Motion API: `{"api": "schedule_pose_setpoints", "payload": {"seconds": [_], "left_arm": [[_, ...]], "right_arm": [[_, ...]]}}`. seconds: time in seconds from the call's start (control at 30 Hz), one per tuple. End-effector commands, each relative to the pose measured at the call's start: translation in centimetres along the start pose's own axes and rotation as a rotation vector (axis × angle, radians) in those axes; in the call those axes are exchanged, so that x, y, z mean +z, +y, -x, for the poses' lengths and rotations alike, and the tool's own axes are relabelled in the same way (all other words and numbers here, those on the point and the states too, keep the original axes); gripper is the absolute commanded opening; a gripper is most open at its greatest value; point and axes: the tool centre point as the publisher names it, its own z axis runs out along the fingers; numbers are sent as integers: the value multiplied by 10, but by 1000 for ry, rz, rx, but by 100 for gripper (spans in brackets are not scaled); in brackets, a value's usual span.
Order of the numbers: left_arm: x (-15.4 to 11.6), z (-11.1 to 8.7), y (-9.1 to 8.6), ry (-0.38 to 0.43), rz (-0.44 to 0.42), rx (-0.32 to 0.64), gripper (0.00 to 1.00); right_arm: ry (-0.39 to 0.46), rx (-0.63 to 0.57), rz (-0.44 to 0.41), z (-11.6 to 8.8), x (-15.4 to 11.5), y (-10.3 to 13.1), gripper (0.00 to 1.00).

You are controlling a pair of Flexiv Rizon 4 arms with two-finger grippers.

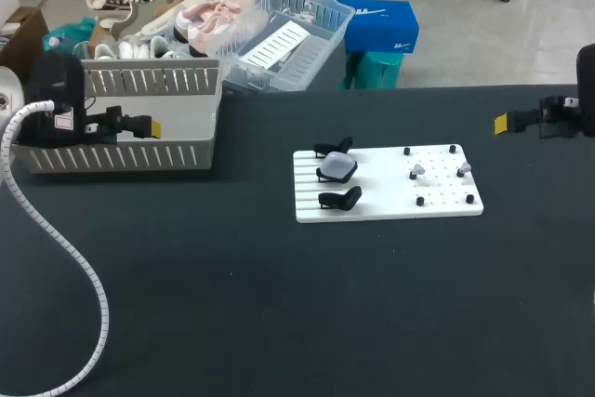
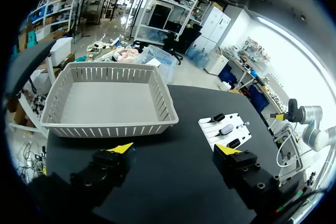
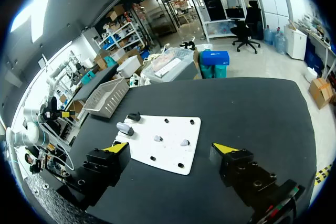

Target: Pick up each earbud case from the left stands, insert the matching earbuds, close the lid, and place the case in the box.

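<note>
A white board lies mid-table. On its slatted left part a pale lavender earbud case sits between two black stands. Two small pale earbuds rest among black pegs on the right part. My left gripper hovers open just in front of the grey basket, far left of the board. Over the table on the right, well clear of the board, my right gripper is open too. The left wrist view has its gripper empty, the case ahead. The right wrist view shows its gripper empty, case and earbuds ahead.
The slatted grey basket stands empty at the table's back left. A white coiled cable from my left arm trails over the table's left side. Dark tabletop spreads in front of the board.
</note>
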Motion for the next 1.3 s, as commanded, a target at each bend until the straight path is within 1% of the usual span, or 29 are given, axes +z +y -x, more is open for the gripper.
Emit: {"api": "schedule_pose_setpoints", "payload": {"seconds": [0.03,0.5,0.53,0.57,0.6,0.63,0.67,0.73,0.77,0.8,0.83,0.87,0.9,0.93,0.97,1.0,1.03,1.07,1.13,1.2,1.3], "left_arm": [[0,1,0,4,1,0,100],[0,1,0,4,1,0,100],[4,2,4,-11,-18,47,100],[10,3,6,11,-15,119,100],[14,3,6,-16,-54,200,100],[15,3,6,-27,-84,234,100],[19,3,5,-11,-145,293,100],[24,5,-1,-32,-186,414,100],[28,6,-5,-32,-212,463,100],[30,6,-9,-41,-262,509,100],[30,7,-11,-48,-284,535,100],[32,8,-16,-64,-320,600,100],[35,9,-19,-65,-336,647,100],[37,9,-21,-74,-355,673,100],[39,10,-26,-88,-394,715,100],[41,12,-31,-70,-439,695,100],[42,15,-35,-88,-462,684,100],[43,15,-40,-90,-492,723,100],[46,17,-49,-119,-523,748,100],[53,17,-56,-127,-541,805,100],[62,13,-67,-137,-609,870,100]], "right_arm": [[1,-1,2,0,1,-1,100],[1,-1,2,0,1,-1,100],[1,-1,2,0,1,-1,100],[1,-1,2,0,1,-1,100],[1,-1,2,0,1,-1,100],[1,-1,2,0,1,-1,100],[1,-1,2,0,1,-1,100],[1,-1,2,0,1,-1,100],[1,-1,2,0,1,-1,100],[1,-1,2,0,1,-1,100],[1,-1,2,0,1,-1,100],[1,-1,2,0,1,-1,100],[1,-1,2,0,1,-1,100],[1,-1,2,0,1,-1,100],[1,-1,2,0,1,-1,100],[1,-1,2,0,1,-1,100],[1,-1,2,0,1,-1,100],[1,-1,2,0,1,-1,100],[1,-1,2,0,1,-1,100],[1,-1,2,0,1,-1,100],[1,-1,2,0,1,-1,100]]}}
